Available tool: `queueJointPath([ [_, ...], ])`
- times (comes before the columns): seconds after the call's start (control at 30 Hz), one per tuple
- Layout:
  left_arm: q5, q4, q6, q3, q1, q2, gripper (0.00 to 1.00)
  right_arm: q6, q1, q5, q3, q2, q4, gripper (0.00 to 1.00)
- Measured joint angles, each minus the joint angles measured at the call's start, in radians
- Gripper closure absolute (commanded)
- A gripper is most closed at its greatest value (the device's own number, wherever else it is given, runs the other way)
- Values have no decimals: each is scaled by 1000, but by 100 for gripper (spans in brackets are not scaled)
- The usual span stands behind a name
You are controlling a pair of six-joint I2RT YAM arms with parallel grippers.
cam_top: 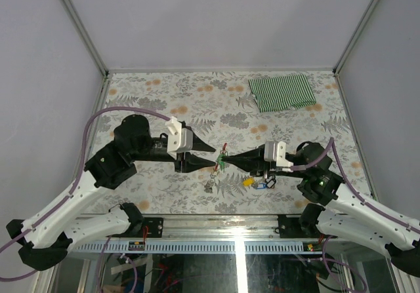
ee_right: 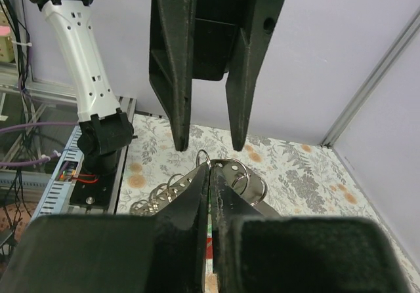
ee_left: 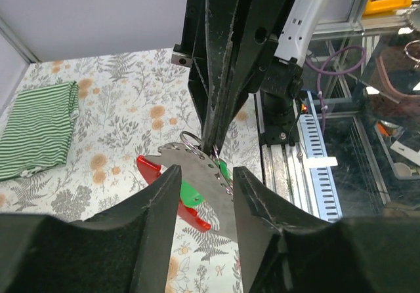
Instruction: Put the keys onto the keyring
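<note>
A table (cam_top: 164,109) under a cloth printed with grey ferns and orange flowers sits inside plain grey walls with metal corner posts. A green-striped cloth (cam_top: 282,92) lies folded at the far right.

At the left, the left gripper (cam_top: 211,158) points at the middle of the table with its 2 fingers apart. In its wrist view a silver plate (ee_left: 203,188) shows in the gap between them; whether they touch it I cannot tell.

Just right of it is the keyring (cam_top: 224,150), off the table between the 2 grippers. It has a red curved clip (ee_left: 149,168), wire rings and a silver chain (cam_top: 210,183) hanging down to the left. A green key (ee_left: 190,193) sits against the clip.

The right gripper (cam_top: 230,160) meets it from the right, its fingers pressed together on 1 of the keyring's wire rings.

Further right, under that arm, a yellow key (cam_top: 249,181) and a blue key (cam_top: 262,185) lie on the table, near each other.
</note>
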Motion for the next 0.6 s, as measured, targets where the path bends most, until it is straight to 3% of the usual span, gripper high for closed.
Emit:
queueJointPath([
  [0.17,8,53,-43,-42,0,-52,73,23,0,0,-5,-21,27,100],
  [0.6,10,222,-151,-120,0,-54,75,64,0,47,-23,-23,143,100],
])
